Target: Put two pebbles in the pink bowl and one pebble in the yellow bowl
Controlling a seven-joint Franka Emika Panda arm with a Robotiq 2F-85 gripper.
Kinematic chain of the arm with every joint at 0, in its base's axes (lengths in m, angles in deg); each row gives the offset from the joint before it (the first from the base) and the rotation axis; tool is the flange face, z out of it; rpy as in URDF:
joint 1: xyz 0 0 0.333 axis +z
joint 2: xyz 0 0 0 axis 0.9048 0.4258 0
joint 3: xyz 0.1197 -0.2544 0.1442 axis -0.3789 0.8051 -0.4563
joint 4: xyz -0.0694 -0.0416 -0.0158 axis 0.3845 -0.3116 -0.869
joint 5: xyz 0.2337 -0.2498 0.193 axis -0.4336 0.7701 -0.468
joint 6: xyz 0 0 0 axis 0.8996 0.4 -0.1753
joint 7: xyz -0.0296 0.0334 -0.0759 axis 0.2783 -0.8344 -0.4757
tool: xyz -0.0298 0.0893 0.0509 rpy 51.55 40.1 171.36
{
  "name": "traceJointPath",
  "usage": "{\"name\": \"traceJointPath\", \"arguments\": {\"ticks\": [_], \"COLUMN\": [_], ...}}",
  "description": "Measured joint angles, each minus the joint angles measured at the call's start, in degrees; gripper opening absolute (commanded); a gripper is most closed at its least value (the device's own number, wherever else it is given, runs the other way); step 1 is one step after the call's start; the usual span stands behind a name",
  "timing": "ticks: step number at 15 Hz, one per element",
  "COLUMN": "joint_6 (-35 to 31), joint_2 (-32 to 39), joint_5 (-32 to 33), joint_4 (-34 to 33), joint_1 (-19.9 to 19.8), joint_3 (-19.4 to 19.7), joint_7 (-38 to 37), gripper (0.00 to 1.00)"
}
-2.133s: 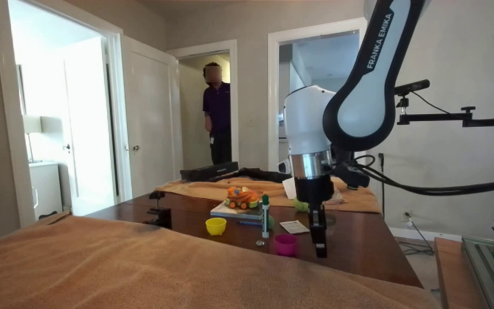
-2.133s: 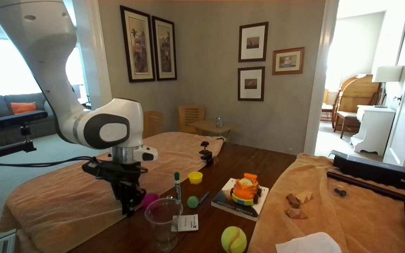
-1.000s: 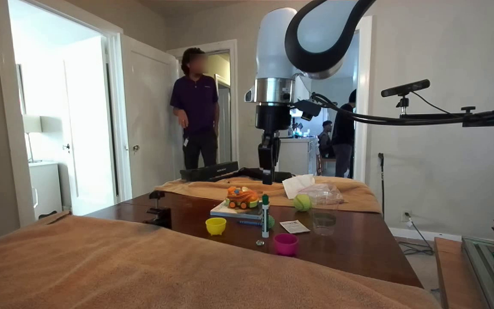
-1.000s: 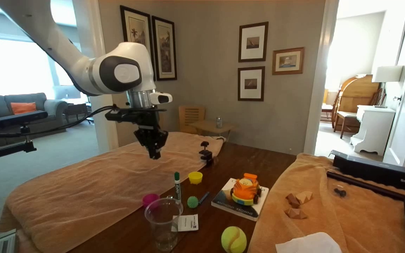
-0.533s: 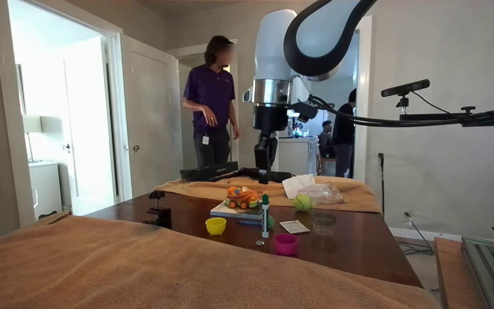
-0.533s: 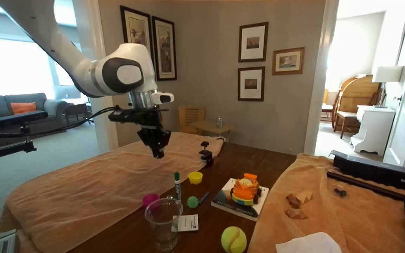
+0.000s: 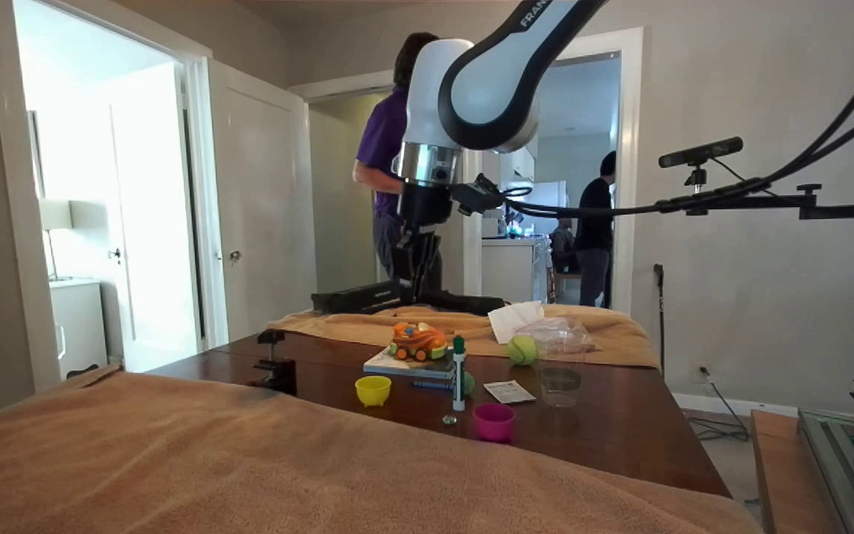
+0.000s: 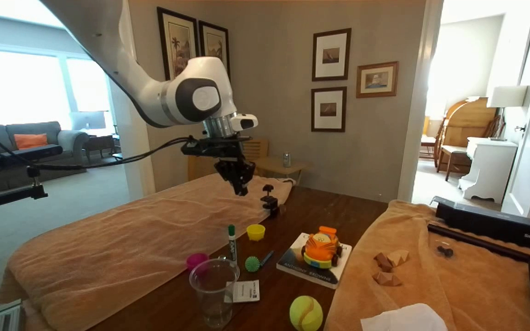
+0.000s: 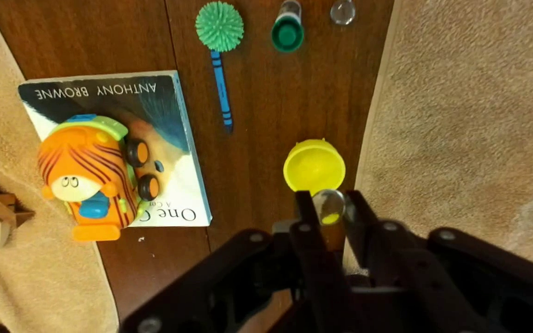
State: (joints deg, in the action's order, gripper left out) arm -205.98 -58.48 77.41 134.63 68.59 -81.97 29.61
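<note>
Wood tabletop [image 9: 257, 185]: book [image 9: 169, 152] reads ANTHONY BROWNE. Black box [image 8: 499, 225] says "Small Rig". Hand [image 9: 328, 196] pinches clear pebble [image 9: 329, 203], raised near yellow bowl [image 9: 314, 167]. Second pebble [image 9: 343, 12] on tabletop near pink bowl [image 7: 494, 423].

Claw [image 8: 241, 190] hangs midair — yellow bowl [image 8: 256, 233] lower.

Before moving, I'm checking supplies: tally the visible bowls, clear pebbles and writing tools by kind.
Bowls: 2 (pink bowl, yellow bowl)
Clear pebbles: 2 (held pebble in the gripper, loose pebble on the table); pink bowl's inside hidden
Writing tools: 2 (green-capped marker, blue crayon)
Total: 6
</note>
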Motion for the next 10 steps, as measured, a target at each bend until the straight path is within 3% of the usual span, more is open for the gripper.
{"name": "traceJointPath", "arguments": {"ticks": [10], "joint_6": [-5.0], "joint_2": [15.8], "joint_5": [0.0], "joint_4": [-11.8], "joint_1": [0.9], "joint_3": [1.7], "joint_7": [-0.3], "gripper": [0.05]}}
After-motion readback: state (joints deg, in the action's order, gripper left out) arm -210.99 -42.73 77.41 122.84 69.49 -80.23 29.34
